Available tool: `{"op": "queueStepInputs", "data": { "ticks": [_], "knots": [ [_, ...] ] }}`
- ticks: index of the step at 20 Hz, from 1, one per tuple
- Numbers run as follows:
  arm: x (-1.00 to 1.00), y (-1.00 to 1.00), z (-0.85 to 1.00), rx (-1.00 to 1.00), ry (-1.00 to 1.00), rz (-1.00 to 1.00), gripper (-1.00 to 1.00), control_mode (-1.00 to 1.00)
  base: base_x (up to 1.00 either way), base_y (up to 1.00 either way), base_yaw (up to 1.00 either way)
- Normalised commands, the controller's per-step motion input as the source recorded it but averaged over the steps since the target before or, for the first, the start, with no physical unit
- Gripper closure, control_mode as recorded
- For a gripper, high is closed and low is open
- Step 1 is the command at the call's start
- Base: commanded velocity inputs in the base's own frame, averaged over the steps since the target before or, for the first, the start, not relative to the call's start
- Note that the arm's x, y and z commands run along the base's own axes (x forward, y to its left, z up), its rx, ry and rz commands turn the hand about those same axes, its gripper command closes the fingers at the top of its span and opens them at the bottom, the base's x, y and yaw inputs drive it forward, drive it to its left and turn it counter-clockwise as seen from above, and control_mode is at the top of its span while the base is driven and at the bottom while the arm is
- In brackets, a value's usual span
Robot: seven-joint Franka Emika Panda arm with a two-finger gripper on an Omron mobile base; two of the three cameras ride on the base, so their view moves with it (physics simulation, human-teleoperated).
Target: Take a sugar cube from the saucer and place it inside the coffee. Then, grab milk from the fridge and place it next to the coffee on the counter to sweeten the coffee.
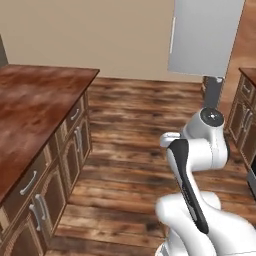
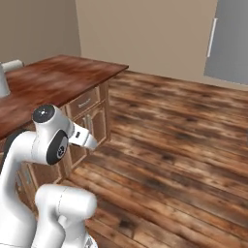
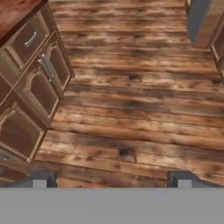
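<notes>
Pincer (image 3: pixel 112 179) released, grasping nothing, aimed at the wood floor (image 3: pixel 140 109). Fridge (image 1: pixel 205 37) far ahead, door open; tabletop (image 1: pixel 30 105) at left. Risk: base clips cabinets (image 3: pixel 39 83) while driving.

Wooden floor (image 1: pixel 135 130), cabinet fronts (image 3: pixel 30 83)

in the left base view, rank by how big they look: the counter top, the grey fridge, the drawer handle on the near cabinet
1. counter, largest, though nearness to the camera inflates it
2. fridge, cut off by the top edge
3. drawer handle, by far the smallest
</notes>
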Motion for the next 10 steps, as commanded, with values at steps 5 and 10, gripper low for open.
{"op": "queueStepInputs", "data": {
  "ticks": [5,10],
  "knots": [
    [0.00,0.00,0.00,0.00,0.00,0.00,-1.00,1.00,0.91,0.00,0.01],
    [0.00,0.00,0.00,0.00,0.00,0.00,-1.00,1.00,0.94,0.00,0.00]
  ]
}}
